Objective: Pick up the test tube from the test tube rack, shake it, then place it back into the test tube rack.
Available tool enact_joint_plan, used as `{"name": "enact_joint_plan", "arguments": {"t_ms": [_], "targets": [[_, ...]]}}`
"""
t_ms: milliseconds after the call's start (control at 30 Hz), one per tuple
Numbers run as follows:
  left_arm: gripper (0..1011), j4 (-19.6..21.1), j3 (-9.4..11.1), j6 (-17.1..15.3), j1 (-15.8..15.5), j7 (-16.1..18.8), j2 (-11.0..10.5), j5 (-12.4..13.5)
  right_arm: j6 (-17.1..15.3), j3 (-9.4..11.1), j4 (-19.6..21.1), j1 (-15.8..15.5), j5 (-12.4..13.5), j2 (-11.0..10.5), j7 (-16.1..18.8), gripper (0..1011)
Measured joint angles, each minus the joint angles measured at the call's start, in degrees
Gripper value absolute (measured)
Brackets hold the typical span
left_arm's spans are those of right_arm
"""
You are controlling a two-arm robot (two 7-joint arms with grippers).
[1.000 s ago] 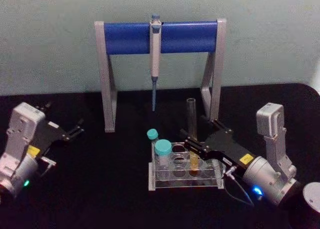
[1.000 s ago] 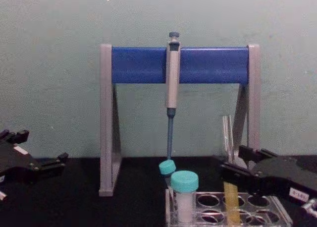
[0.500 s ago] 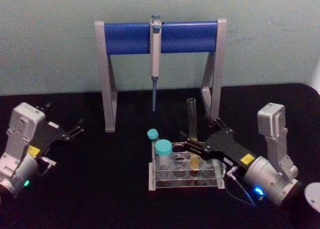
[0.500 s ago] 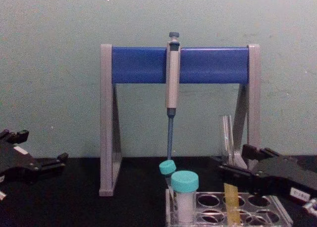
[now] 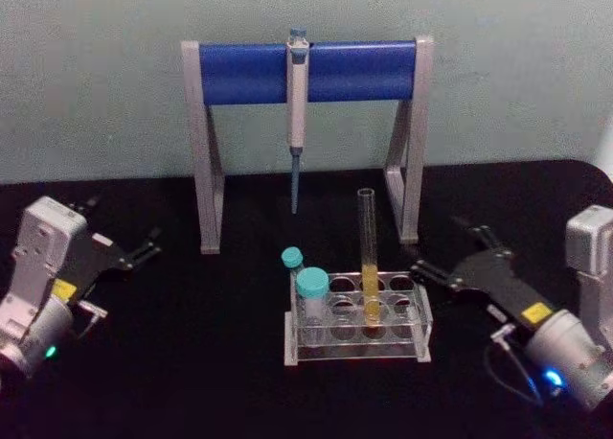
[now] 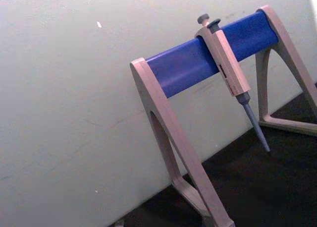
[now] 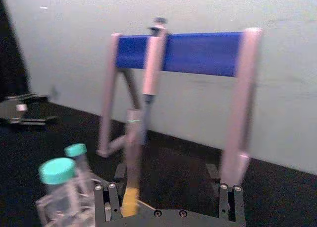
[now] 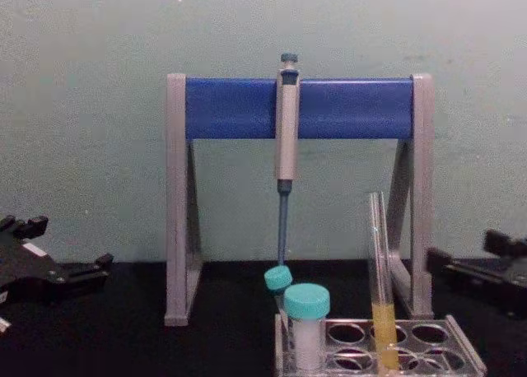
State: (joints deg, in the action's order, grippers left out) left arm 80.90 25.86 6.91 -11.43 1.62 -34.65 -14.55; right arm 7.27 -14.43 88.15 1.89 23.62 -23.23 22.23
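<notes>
Right tool had let go and backed away, fingers spread; test tube stood upright in the test tube rack. Left tool parked, spread. Task apparently complete.

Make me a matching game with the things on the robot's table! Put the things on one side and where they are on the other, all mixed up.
Things:
1. test tube
2. pipette
3. right gripper
4. left gripper

Places or states:
A. hanging on the blue bar of the stand
B. open, just right of the test tube rack, holding nothing
C. standing upright in the rack, yellow liquid at the bottom
D. far out at the left of the table, away from the rack

Pairs: 1-C, 2-A, 3-B, 4-D
</notes>
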Motion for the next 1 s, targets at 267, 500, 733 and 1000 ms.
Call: {"name": "enact_joint_plan", "arguments": {"t_ms": [267, 500, 733, 1000], "targets": [[1010, 0.00, 0.00, 0.00, 0.00, 0.00, 0.00, 0.00, 0.46, 3.49, -1.64, -1.63, -4.47, 2.32, -8.63, 1000], [1010, 0.00, 0.00, 0.00, 0.00, 0.00, 0.00, 0.00, 0.27, 3.57, -5.95, -0.76, -9.10, 4.40, -12.41, 1000], [1010, 0.00, 0.00, 0.00, 0.00, 0.00, 0.00, 0.00, 0.02, 3.18, -8.47, -0.05, -11.74, 5.34, -12.97, 1000], [1010, 0.00, 0.00, 0.00, 0.00, 0.00, 0.00, 0.00, -0.23, 3.15, -8.98, 0.10, -12.57, 5.64, -12.70, 1000]]}}
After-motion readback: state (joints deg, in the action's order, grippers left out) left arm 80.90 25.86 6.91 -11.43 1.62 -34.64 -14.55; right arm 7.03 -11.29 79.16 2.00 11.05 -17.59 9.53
